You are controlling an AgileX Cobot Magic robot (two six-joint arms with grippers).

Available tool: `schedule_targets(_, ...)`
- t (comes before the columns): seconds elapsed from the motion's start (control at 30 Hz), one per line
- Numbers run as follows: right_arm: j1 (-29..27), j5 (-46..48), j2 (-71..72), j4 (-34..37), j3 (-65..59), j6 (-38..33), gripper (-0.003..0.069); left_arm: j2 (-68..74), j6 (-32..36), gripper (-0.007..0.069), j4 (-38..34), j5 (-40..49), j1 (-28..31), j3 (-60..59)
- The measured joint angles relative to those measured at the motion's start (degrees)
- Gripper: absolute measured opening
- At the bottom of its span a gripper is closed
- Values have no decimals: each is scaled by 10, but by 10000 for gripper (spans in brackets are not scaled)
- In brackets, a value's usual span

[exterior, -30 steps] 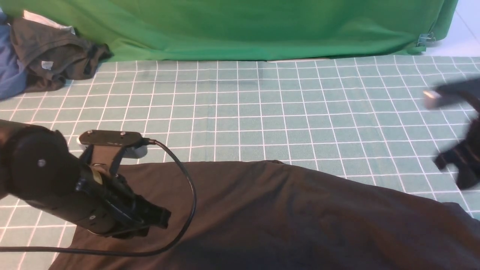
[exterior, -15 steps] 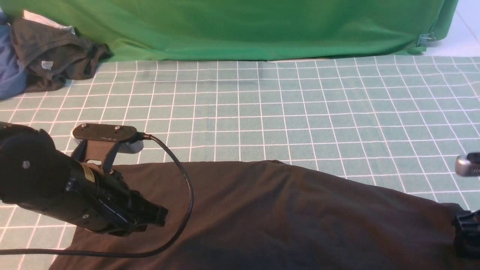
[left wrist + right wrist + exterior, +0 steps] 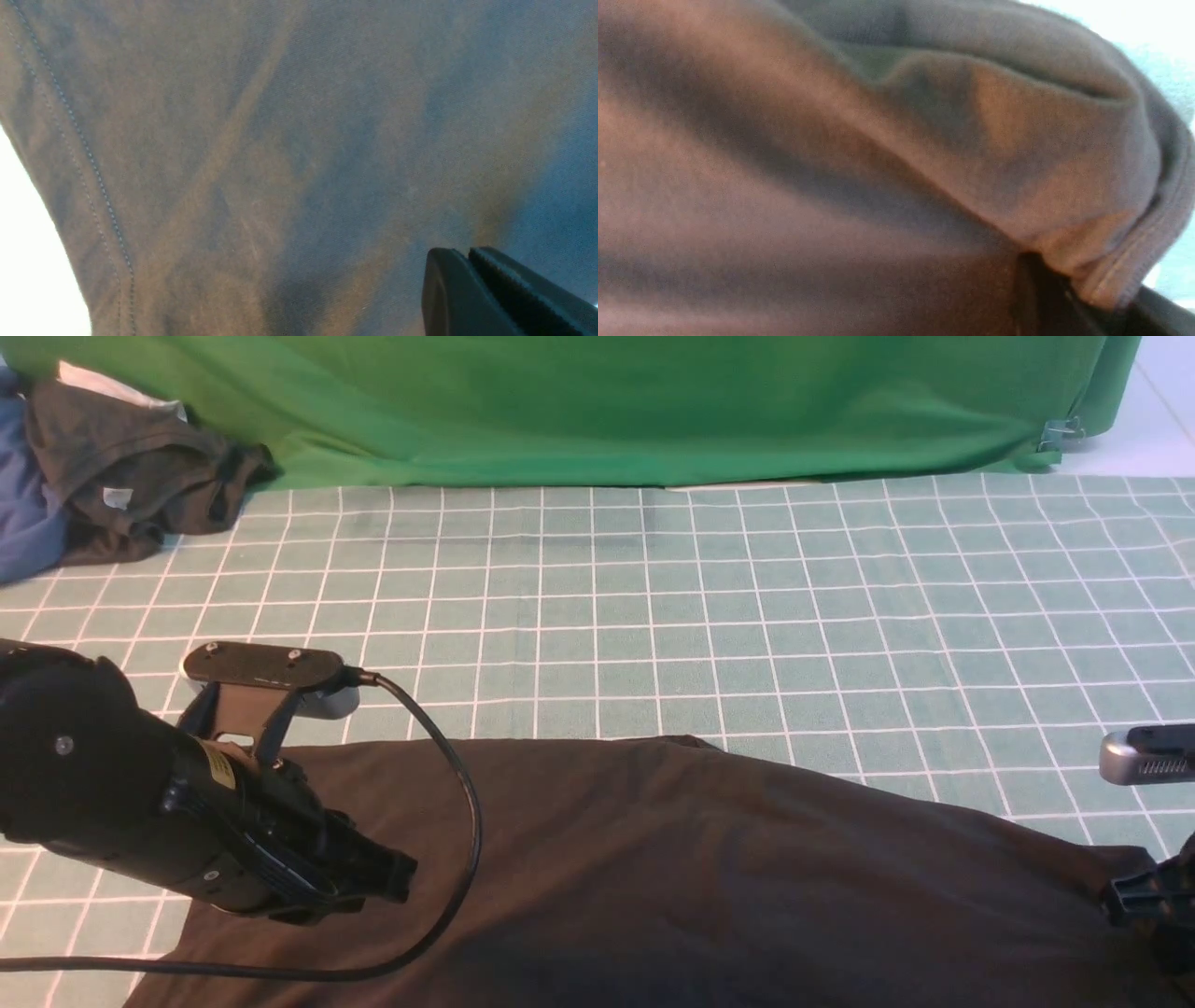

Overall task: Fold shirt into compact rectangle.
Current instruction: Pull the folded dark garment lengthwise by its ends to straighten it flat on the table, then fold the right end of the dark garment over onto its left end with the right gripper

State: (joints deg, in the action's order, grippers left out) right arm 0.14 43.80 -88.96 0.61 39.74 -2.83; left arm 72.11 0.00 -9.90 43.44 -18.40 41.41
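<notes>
Moved: right hand (image 3: 1134,901) has come down to the right end of the shirt (image 3: 700,877), and left hand (image 3: 392,879) has hardly moved.
Clothes pile: a dark grey garment (image 3: 121,476) sits beside a blue garment (image 3: 23,523) in the far left corner of the bench (image 3: 653,616), well apart from the shirt.
Left hand: closed tight. Its fingers press together with nothing between them. It hangs over the left part of the shirt, near a stitched seam (image 3: 88,154).
Cable: a black cable (image 3: 471,840) loops from the left arm over the shirt.
Shirt: spread out along the near side of the bench, from one hand to the other, plain dark side up.
Right hand: at the shirt's right end. The cloth is bunched up there, and a ribbed hem (image 3: 1125,275) lies against one finger (image 3: 1153,317). This hand is nearly closed.
</notes>
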Motion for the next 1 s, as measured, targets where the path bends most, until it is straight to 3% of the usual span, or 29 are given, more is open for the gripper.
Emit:
schedule_targets(0.23, 0, 95, 53, -123, 48, 60, 50, 0, 0, 7, 0, 0, 0, 0)
schedule_targets(0.4, -1, 153, 87, -132, 98, 70, 50, -3, 0, 7, 1, 0, 0, 0)
schedule_targets(0.5, -1, 182, 105, -105, 135, 68, 50, -15, 0, 7, 6, 0, 0, 0)
schedule_targets(0.67, 8, 205, 135, -1, 186, 36, 50, -47, -16, 7, 23, -7, 0, 0)
schedule_targets(0.83, 71, 212, 144, 83, 217, 24, 50, -82, -50, 7, 49, -8, 0, 0)
schedule_targets(1.0, 184, 187, 143, 163, 236, 24, 50, -106, -73, 7, 54, 8, 0, 0)
